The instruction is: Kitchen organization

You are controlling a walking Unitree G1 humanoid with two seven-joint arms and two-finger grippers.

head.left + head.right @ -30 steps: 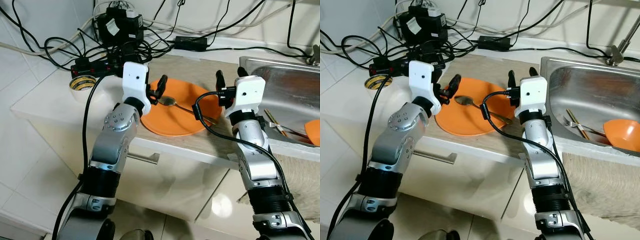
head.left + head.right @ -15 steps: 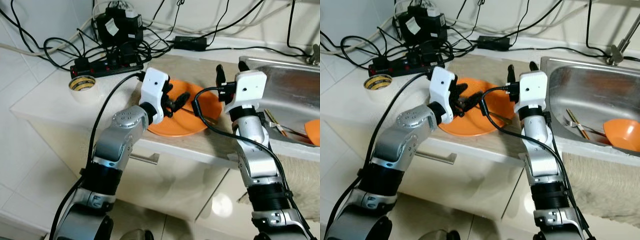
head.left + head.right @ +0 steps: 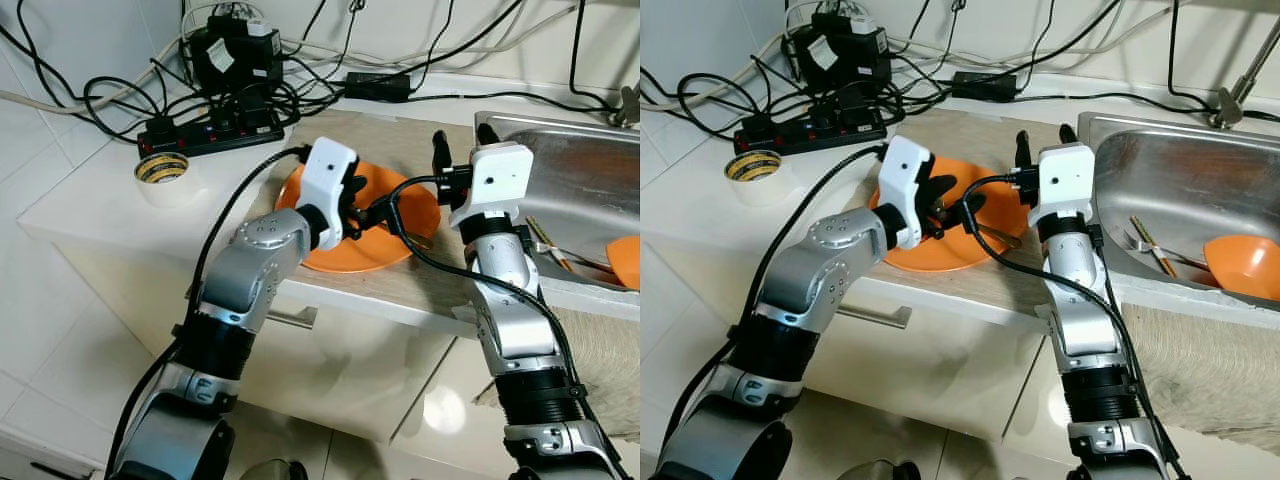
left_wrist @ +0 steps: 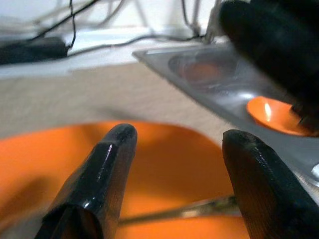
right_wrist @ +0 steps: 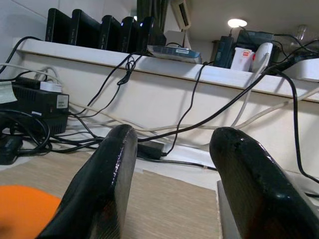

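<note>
No legible text, label, brand or number anywhere on the counter items.

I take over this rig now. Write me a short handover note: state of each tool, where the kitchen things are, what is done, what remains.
Left tool: open, low over the orange plate, fingers above the crosswise spoon handle, not closed on it.
Right tool: open, holding nothing, raised at the plate's sink side.
Things: plate with spoon on the counter; orange bowl and chopsticks in the sink.
Done: left tool brought over the spoon.
Left: close on the spoon and lift it; plate not yet handled.
</note>
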